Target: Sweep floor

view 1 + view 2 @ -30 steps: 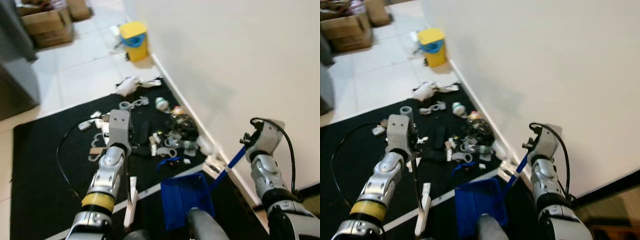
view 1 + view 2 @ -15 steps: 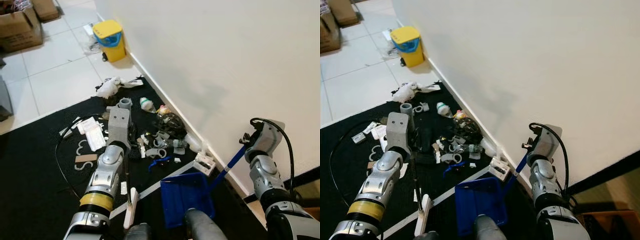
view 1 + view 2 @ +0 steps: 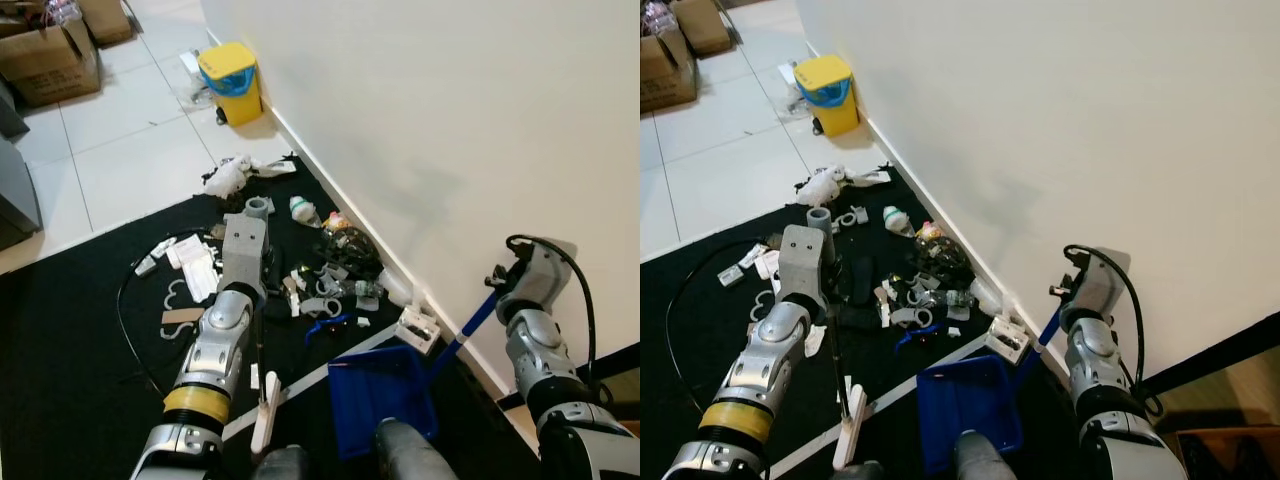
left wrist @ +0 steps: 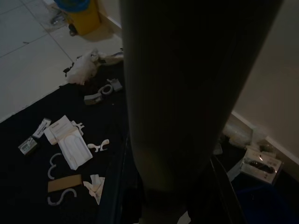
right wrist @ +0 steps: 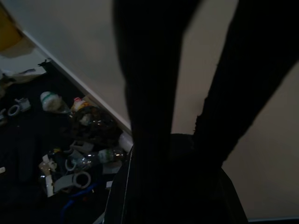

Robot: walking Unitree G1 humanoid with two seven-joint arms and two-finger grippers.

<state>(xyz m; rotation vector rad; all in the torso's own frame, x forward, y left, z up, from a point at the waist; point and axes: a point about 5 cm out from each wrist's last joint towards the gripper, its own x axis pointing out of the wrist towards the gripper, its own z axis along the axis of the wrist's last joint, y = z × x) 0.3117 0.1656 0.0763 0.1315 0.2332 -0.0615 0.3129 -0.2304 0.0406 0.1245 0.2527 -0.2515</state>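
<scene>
My left gripper [image 3: 255,300] is shut on a thin black broom handle [image 3: 259,350] whose white head [image 3: 265,420] rests on the black mat [image 3: 70,340]. Just ahead, against the wall, lies a litter pile [image 3: 335,270] of plastic bits, rings and wrappers. My right gripper [image 3: 497,292] is shut on the blue handle [image 3: 465,330] of a blue dustpan [image 3: 385,398], which sits on the mat on the near side of the pile. The held handles block much of both wrist views; litter [image 5: 88,119] shows beyond them.
Crumpled white paper [image 3: 225,175] lies at the mat's far edge. A yellow bin [image 3: 232,82] stands by the wall [image 3: 450,120], with cardboard boxes [image 3: 50,60] on the white tiles. Paper scraps [image 3: 195,270] and a white tape line [image 3: 310,378] lie on the mat.
The whole picture has shifted as the camera moved. Both grippers keep their holds, and broom and dustpan stay about where they were in front of me.
</scene>
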